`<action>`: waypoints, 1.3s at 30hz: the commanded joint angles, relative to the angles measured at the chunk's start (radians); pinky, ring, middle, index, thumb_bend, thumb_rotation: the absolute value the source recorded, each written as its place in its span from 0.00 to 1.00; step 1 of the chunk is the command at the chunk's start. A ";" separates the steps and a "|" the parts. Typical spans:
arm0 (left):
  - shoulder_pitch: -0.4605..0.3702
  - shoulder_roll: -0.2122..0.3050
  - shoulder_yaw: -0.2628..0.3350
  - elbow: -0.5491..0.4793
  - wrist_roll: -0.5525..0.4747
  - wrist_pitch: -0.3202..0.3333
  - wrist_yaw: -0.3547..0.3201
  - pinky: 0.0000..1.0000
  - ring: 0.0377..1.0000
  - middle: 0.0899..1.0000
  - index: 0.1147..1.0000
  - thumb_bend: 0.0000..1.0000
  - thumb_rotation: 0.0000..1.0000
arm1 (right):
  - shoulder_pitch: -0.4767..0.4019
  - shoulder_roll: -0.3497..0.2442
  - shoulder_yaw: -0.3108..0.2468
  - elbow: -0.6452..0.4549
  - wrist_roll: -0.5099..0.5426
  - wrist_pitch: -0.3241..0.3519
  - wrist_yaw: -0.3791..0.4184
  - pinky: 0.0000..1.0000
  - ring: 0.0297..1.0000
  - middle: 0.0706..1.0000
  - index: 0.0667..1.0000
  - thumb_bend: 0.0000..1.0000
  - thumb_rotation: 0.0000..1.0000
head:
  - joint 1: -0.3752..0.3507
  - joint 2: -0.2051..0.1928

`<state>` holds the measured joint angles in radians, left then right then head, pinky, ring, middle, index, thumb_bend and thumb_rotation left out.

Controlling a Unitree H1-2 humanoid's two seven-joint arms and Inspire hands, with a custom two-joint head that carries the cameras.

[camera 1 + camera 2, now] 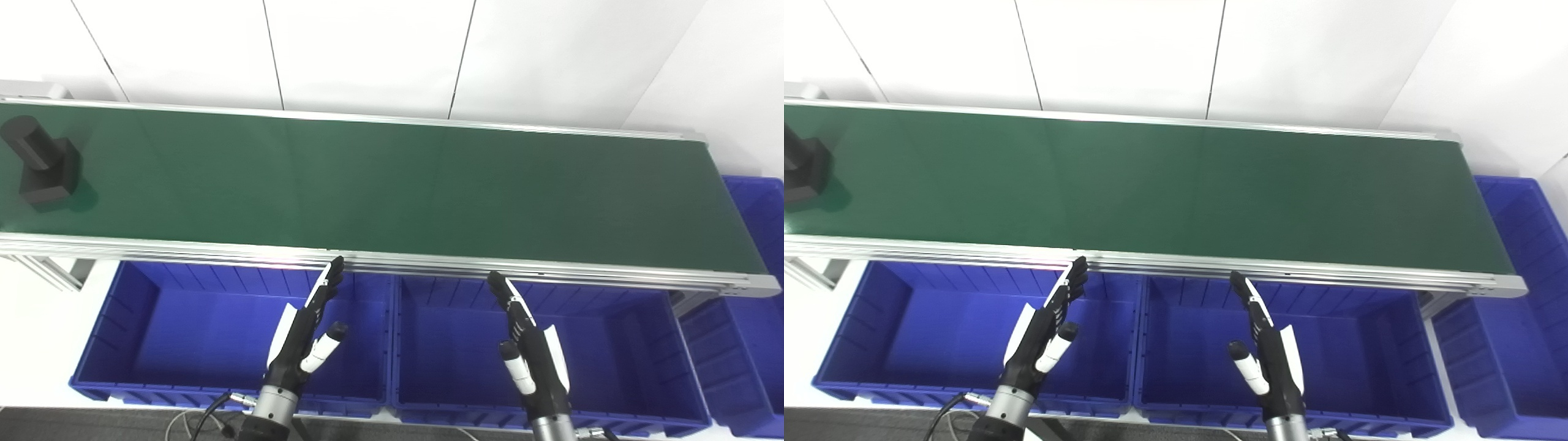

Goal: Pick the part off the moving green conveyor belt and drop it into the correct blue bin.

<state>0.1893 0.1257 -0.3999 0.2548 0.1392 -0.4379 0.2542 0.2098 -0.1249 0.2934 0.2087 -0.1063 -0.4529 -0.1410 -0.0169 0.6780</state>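
Note:
A dark grey part [41, 162], a block with a round cylinder on its far end, lies on the green conveyor belt [392, 184] at the far left; the right eye view shows only its edge [803, 168]. My left hand [306, 334] is open and empty, held over the left blue bin [122, 334], fingers pointing toward the belt's near rail. My right hand [530, 343] is open and empty over the middle blue bin [625, 349]. Both hands are far from the part.
A third blue bin [756, 294] stands at the right end of the belt. The belt's aluminium rail [429, 263] runs just beyond my fingertips. A white panelled wall [367, 49] stands behind the belt. Cables [202, 419] hang near my left wrist.

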 commanded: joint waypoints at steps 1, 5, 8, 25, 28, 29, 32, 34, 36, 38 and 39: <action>-0.023 0.011 0.012 -0.046 -0.011 -0.032 -0.002 0.88 0.92 0.94 0.91 0.79 1.00 | -0.022 0.021 0.010 -0.009 -0.002 -0.017 -0.022 0.93 0.93 0.93 0.93 0.86 0.97 | 0.000 -0.007; -0.033 0.011 0.025 -0.083 -0.029 -0.032 -0.022 0.88 0.92 0.94 0.91 0.80 0.99 | -0.046 0.038 0.032 0.022 0.003 -0.017 -0.027 0.90 0.91 0.92 0.92 0.86 0.96 | 0.000 -0.015; -0.041 0.000 0.034 -0.107 -0.046 -0.032 -0.038 0.88 0.92 0.93 0.91 0.81 0.99 | -0.061 0.032 0.045 0.027 0.017 -0.017 -0.009 0.90 0.91 0.93 0.92 0.85 0.96 | 0.006 -0.018; 0.003 -0.008 0.039 -0.280 0.007 -0.032 -0.055 0.92 0.94 0.94 0.92 0.83 0.99 | -0.065 0.038 0.030 -0.072 0.053 -0.017 0.064 0.93 0.95 0.94 0.94 0.86 0.98 | 0.051 -0.019; 0.023 -0.006 0.050 -0.292 -0.003 -0.032 -0.068 0.92 0.94 0.94 0.92 0.81 0.97 | -0.053 0.049 0.035 -0.091 0.049 -0.017 0.071 0.92 0.94 0.94 0.95 0.87 0.99 | 0.045 -0.014; 0.030 -0.008 0.051 -0.297 -0.004 -0.032 -0.071 0.91 0.94 0.94 0.92 0.80 0.96 | -0.048 0.050 0.036 -0.100 0.050 -0.017 0.075 0.93 0.95 0.94 0.95 0.86 0.99 | 0.045 -0.014; 0.044 -0.022 0.048 -0.305 0.000 -0.032 -0.080 0.91 0.94 0.94 0.92 0.80 0.95 | -0.037 0.047 0.030 -0.134 0.054 -0.017 0.088 0.94 0.95 0.94 0.95 0.86 0.98 | 0.028 -0.004; 0.042 -0.023 0.048 -0.296 0.008 -0.032 -0.079 0.92 0.95 0.95 0.92 0.81 0.95 | -0.040 0.045 0.023 -0.137 0.061 -0.017 0.101 0.95 0.95 0.94 0.95 0.85 0.98 | 0.022 0.000; 0.035 -0.019 0.054 -0.286 0.001 -0.032 -0.080 0.94 0.95 0.95 0.93 0.81 0.94 | -0.052 0.043 0.013 -0.126 0.065 -0.017 0.112 0.95 0.95 0.94 0.94 0.85 0.97 | 0.028 0.001; 0.031 -0.016 0.063 -0.280 -0.012 -0.032 -0.083 0.96 0.96 0.96 0.93 0.80 0.94 | -0.059 0.048 0.005 -0.120 0.068 -0.017 0.120 0.95 0.95 0.94 0.95 0.85 0.97 | 0.043 0.008; 0.030 -0.016 0.068 -0.278 -0.017 -0.032 -0.085 0.97 0.97 0.96 0.93 0.80 0.94 | -0.061 0.051 0.003 -0.118 0.069 -0.017 0.122 0.94 0.95 0.94 0.95 0.85 0.97 | 0.043 0.008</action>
<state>0.2343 0.1085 -0.3438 -0.0133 0.1369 -0.4382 0.1747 0.1655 -0.0837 0.3021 0.1070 -0.0482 -0.4529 -0.0331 0.0245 0.6857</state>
